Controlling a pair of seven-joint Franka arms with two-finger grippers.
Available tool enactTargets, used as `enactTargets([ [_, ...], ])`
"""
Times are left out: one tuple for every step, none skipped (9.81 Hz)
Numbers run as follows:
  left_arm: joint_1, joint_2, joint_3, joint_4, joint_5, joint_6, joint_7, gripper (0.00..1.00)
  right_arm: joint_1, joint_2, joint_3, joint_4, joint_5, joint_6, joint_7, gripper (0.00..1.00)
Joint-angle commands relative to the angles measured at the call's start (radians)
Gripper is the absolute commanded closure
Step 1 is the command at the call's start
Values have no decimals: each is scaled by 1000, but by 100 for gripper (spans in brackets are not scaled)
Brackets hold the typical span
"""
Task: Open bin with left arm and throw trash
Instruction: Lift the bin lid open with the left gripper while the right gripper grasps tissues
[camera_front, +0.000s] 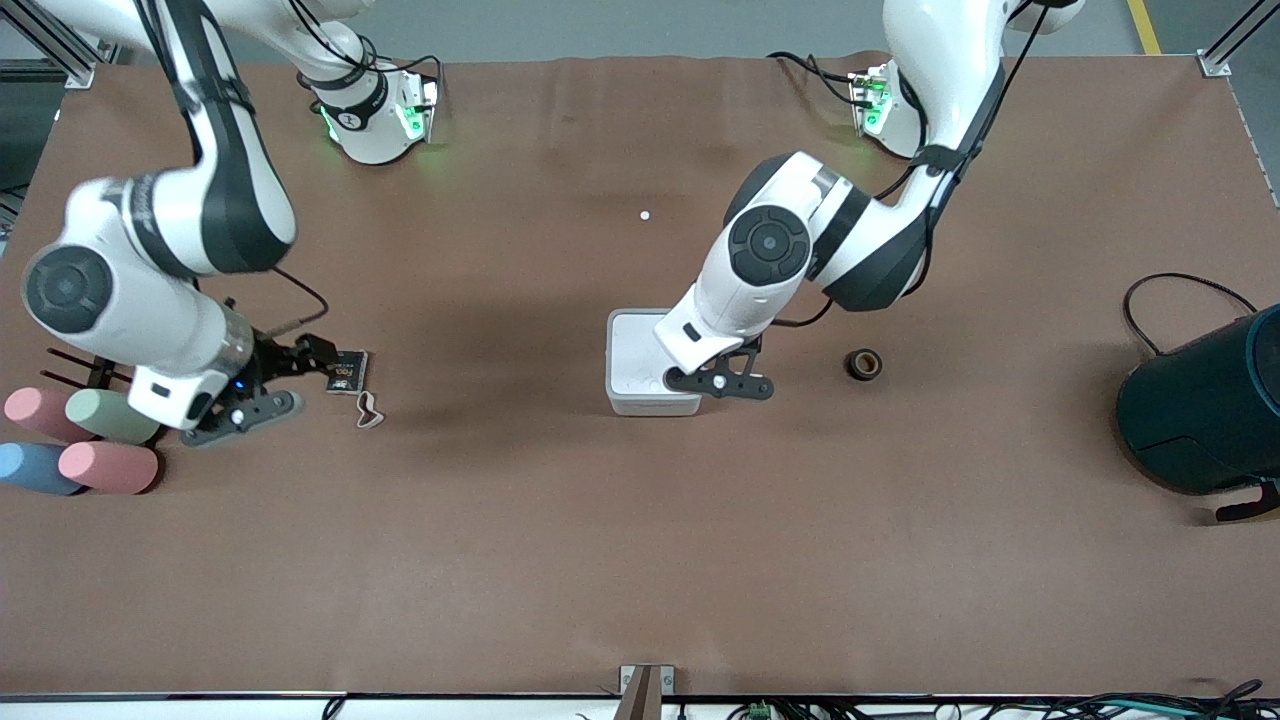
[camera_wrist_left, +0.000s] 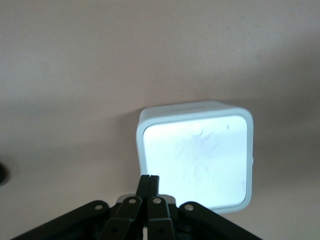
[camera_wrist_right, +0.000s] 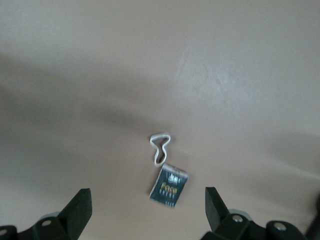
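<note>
Bin (camera_front: 640, 365) sat mid-desk (camera_front: 620, 560), lid flat and shut. Left claw (camera_front: 672, 381) was right over the lid's corner nearest the front camera, fingers (camera_wrist_left: 148, 187) pressed together w/ nothing between. Tape roll (camera_front: 863, 363) lay just beside the bin toward the left arm's end; dark teal cylinder (camera_front: 1200, 410) well apart at that end. Right claw (camera_front: 320, 355) hung over the black packet (camera_front: 349, 372), spread wide, empty; pale cord loop (camera_front: 370, 412) trailed from the packet. Pastel cups crowded close by the right arm.
</note>
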Motion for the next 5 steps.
enactTargets([
  [-33, 49, 9, 32, 27, 49, -25, 100, 1, 48, 16, -67, 11, 149, -60, 0],
  [-38, 66, 8, 41, 27, 57, -28, 100, -12, 86, 16, -85, 14, 190, -83, 0],
  [-49, 74, 8, 52, 27, 58, -34, 100, -33, 116, 16, -113, 14, 250, -130, 0],
  [-50, 81, 8, 57, 26, 63, -39, 100, -36, 128, 16, -150, 14, 304, -135, 1],
  [-56, 90, 8, 57, 26, 78, -39, 100, -38, 133, 18, -182, 14, 348, -137, 1],
])
